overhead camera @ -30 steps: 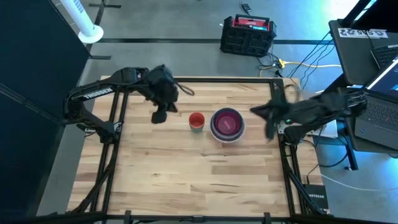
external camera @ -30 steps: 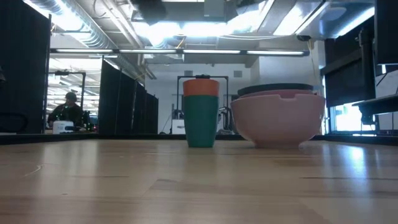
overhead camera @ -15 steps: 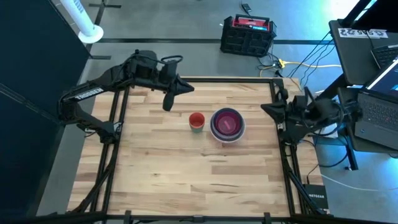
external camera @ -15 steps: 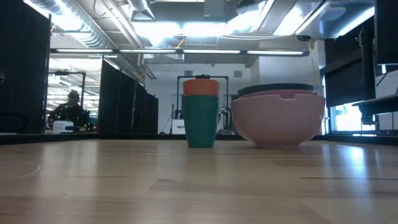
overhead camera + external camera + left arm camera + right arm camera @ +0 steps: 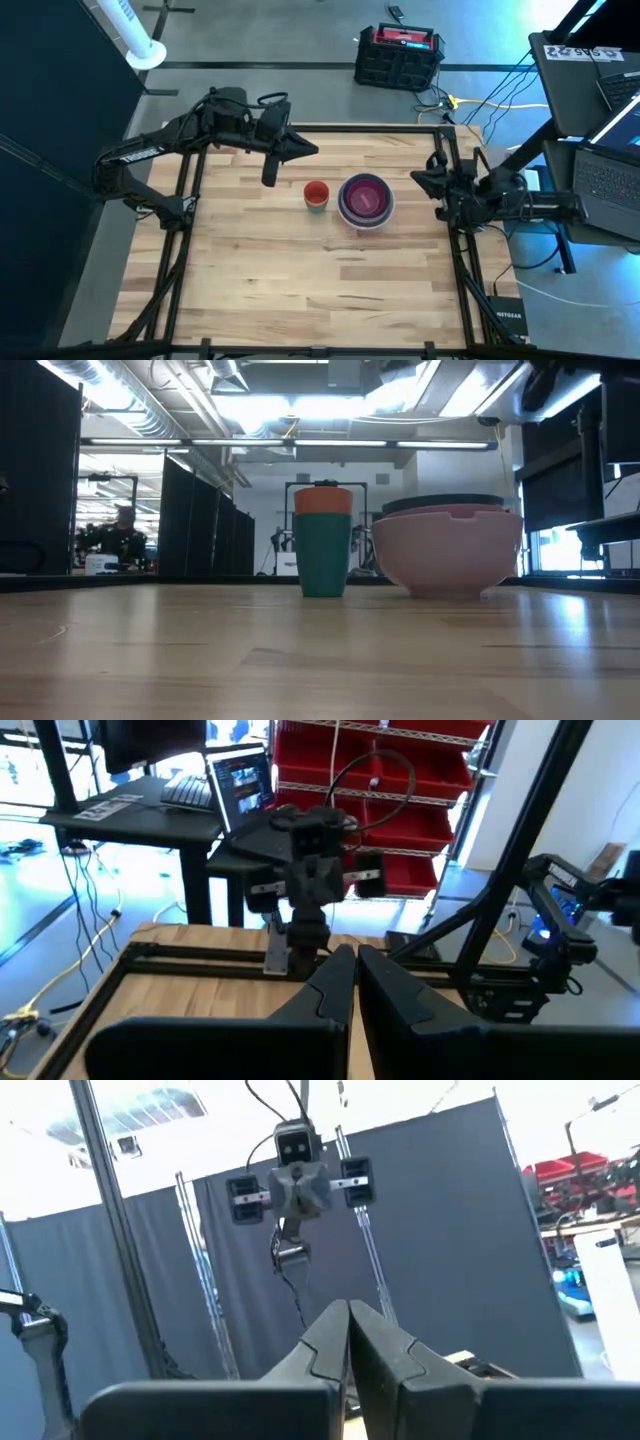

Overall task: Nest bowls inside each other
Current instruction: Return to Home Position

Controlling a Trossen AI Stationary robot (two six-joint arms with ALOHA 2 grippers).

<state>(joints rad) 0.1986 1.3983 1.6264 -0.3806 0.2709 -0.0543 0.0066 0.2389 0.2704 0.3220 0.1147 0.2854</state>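
Observation:
A stack of nested bowls (image 5: pixel 365 198) rests on its base at the middle of the table. Its outermost bowl is pale pink (image 5: pixel 447 550), a dark rim shows above that, and a hot pink bowl lies innermost. Just left of the stack stands a small, tall teal cup (image 5: pixel 323 555) with an orange-red one (image 5: pixel 316 191) inside it. My left gripper (image 5: pixel 312 151) is shut and holds nothing; it hangs above the table's far left part and points nearly level toward the right. My right gripper (image 5: pixel 416 178) is shut and holds nothing, at the table's right edge.
Black frame rails (image 5: pixel 185 190) run along the table's left and right sides. A red and black case (image 5: pixel 400 55) sits on the floor beyond the far edge. Laptops (image 5: pixel 600 150) stand to the right. A person (image 5: pixel 118 530) shows far off in the room.
My left gripper has risen, gone toward the far edge and tipped up from pointing down to nearly level. My right arm has drawn back toward the table's right edge and sunk, and its gripper has tipped upward. The bowls have kept their places.

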